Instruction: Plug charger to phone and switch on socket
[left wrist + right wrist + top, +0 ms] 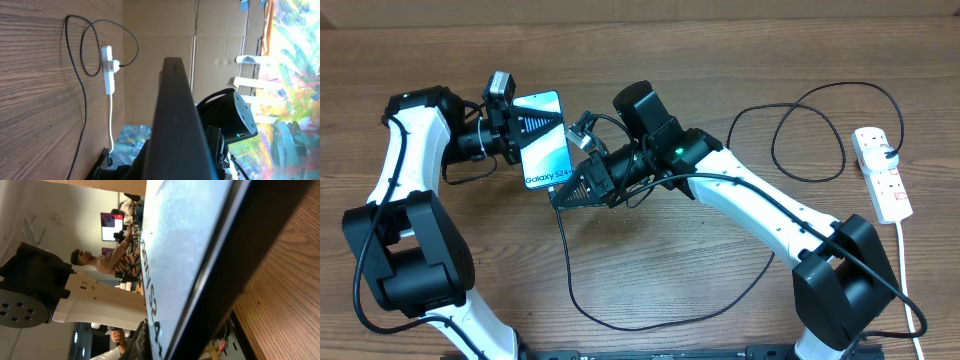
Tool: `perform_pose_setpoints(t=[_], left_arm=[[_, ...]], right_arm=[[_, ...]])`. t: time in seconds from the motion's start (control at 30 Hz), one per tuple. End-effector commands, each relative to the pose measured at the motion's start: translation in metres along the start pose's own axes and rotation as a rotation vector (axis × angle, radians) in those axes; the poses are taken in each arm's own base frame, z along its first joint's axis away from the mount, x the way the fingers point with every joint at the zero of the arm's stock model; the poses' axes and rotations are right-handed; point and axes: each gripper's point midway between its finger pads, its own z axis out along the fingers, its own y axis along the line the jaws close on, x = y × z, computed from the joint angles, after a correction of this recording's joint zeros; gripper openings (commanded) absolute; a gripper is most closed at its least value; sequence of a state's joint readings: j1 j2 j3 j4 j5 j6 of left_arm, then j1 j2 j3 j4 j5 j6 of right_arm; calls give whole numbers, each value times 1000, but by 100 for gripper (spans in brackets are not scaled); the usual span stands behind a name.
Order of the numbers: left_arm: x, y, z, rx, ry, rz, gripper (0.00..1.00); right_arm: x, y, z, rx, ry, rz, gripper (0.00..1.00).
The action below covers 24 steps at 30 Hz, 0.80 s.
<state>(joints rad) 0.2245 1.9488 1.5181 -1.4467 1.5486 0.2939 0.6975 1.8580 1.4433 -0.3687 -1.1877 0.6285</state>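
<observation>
In the overhead view my left gripper [519, 136] is shut on the phone [543, 139] and holds it tilted up off the table, its teal screen with "Galaxy" text facing up. My right gripper [563, 188] is shut at the phone's lower edge. The charger [582, 300] leaves it as a thin black cable; the connector tip is hidden. The cable loops over the table to its white plug [891, 153] in the white socket [883, 178] at far right. The phone's dark edge [176, 115] fills the left wrist view. Its screen [185, 245] fills the right wrist view.
The socket's white lead [908, 270] runs toward the table's front right edge. The charger's loops [807, 130] lie on the wood between my right arm and the socket. In the left wrist view the socket [107, 70] sits far off on the table.
</observation>
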Motion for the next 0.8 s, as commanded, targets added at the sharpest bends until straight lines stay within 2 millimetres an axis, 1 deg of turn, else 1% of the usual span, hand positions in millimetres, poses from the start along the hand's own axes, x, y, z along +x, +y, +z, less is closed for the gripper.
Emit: perform_pose_setpoints(t=[0.0, 0.77], left_arm=[[7, -13, 10, 30, 20, -4, 4], [8, -11, 10, 19, 24, 31, 4]], right_arm=[[-8, 4, 4, 39, -42, -53, 4], [-16, 2, 2, 56, -76, -31, 4]])
